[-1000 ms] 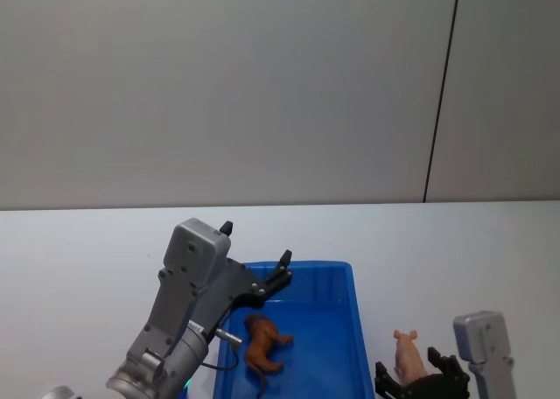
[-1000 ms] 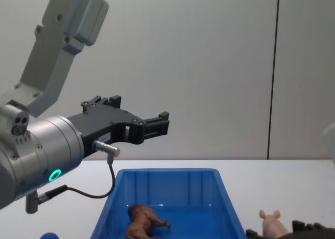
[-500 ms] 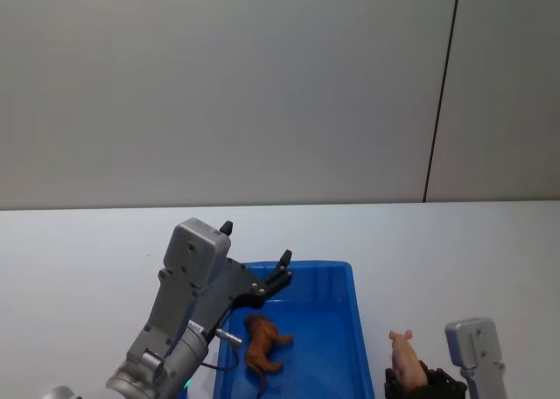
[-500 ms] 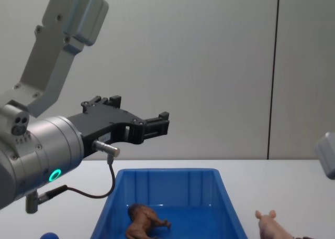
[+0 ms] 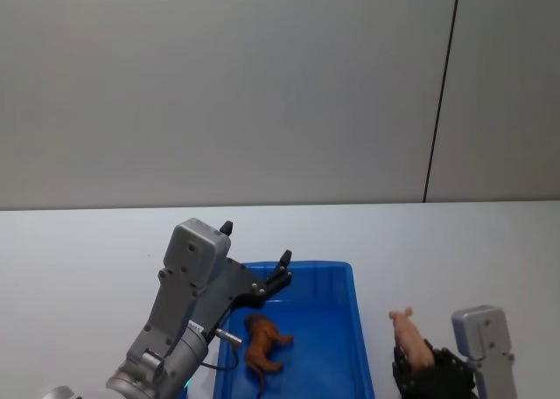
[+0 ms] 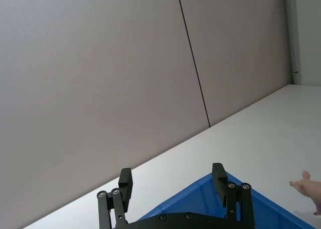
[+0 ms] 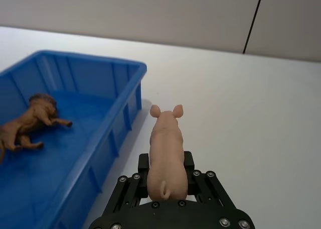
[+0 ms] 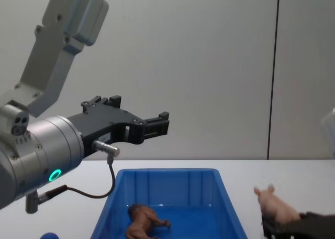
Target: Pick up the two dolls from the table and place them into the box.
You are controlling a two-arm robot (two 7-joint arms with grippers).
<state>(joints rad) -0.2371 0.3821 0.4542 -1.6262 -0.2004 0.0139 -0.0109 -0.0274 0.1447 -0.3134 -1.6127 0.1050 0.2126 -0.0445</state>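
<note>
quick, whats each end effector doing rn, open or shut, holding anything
Left end effector: open, empty, above the box.
Right end effector: shut on the pink pig doll, beside the box.

Scene is lit brightly and evenly, light apparently delivered from overhead. Grey wall (image 5: 262,93) is rendered flat and uniform. White table (image 7: 261,103) is rendered very bright, nearly washed out in right wrist view. Faint, soft-edged shadow is cast by blue box (image 7: 90,56) onto table just beside its outer wall. Pale sheen is reflected from box floor around brown maned doll (image 7: 22,128). Gentle highlight is carried along back of pink pig doll (image 7: 165,148). Green indicator ring (image 8: 54,174) is seen glowing on left arm.
</note>
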